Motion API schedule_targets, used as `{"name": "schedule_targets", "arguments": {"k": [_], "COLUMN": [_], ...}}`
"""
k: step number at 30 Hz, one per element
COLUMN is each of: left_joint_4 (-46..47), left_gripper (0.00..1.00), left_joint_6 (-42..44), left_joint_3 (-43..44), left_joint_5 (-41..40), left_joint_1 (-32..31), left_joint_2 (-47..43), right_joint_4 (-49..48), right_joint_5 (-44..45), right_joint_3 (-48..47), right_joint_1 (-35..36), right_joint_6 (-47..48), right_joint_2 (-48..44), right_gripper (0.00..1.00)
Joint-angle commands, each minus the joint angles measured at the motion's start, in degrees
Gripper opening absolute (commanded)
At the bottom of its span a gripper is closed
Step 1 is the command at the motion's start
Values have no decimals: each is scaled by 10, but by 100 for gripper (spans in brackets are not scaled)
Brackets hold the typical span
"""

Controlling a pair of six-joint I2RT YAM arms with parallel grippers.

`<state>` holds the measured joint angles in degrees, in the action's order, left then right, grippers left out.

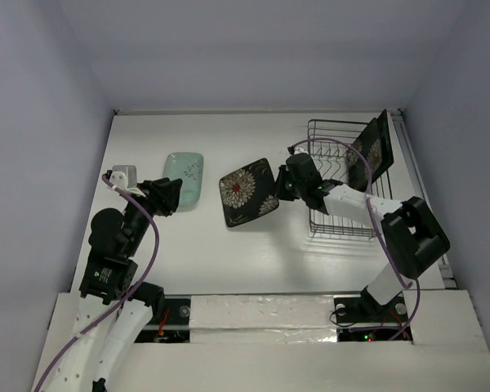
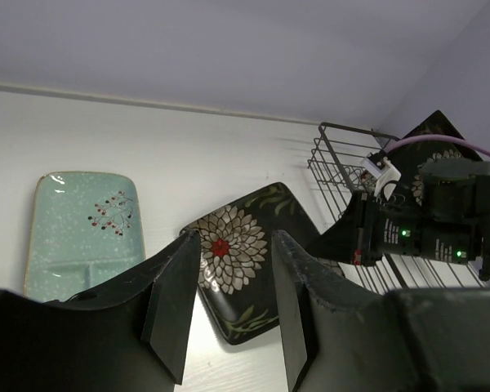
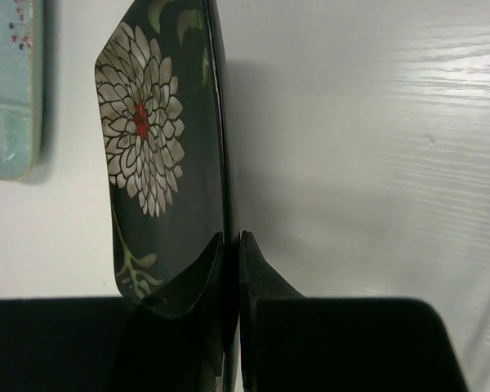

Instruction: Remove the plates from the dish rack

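A black square floral plate (image 1: 247, 192) (image 2: 229, 255) hangs tilted just above the table's middle. My right gripper (image 1: 282, 188) (image 3: 231, 238) is shut on its right rim, seen edge-on. Left of it, a pale mint-green plate (image 1: 184, 177) (image 2: 73, 237) (image 3: 8, 90) lies flat on the table. My left gripper (image 1: 171, 196) (image 2: 235, 245) is open and empty, at the mint plate's near left edge. The black wire dish rack (image 1: 335, 226) (image 2: 335, 159) stands at the right. Two dark square plates stand upright at its far right.
My right arm (image 1: 351, 204) reaches leftward across the rack's near side, a purple cable (image 1: 335, 145) looping over it. White walls enclose the table at the back and on both sides. A white strip (image 1: 261, 310) runs along the near edge between the arm bases.
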<state>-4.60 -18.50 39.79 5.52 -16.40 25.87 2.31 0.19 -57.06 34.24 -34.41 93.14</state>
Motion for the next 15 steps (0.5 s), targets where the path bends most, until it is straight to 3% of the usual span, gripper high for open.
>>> {"name": "schedule_targets", "arguments": {"k": [1, 6, 8, 15], "left_joint_4": [18, 19, 19, 19], "left_gripper": [37, 37, 37, 37], "left_joint_6": [2, 2, 2, 2], "left_joint_3": [19, 19, 19, 19], "left_joint_5": [3, 4, 4, 5], "left_joint_1": [2, 2, 2, 2], "left_joint_2": [3, 4, 5, 1], "right_joint_4": [-143, -132, -124, -86], "right_joint_5": [-5, 26, 41, 56], "right_joint_3": [14, 44, 56, 63], "right_joint_1": [18, 36, 36, 42], "right_joint_6": [-47, -49, -44, -22], "right_joint_2": [-3, 18, 18, 24], "right_gripper": [0, 16, 29, 48]}}
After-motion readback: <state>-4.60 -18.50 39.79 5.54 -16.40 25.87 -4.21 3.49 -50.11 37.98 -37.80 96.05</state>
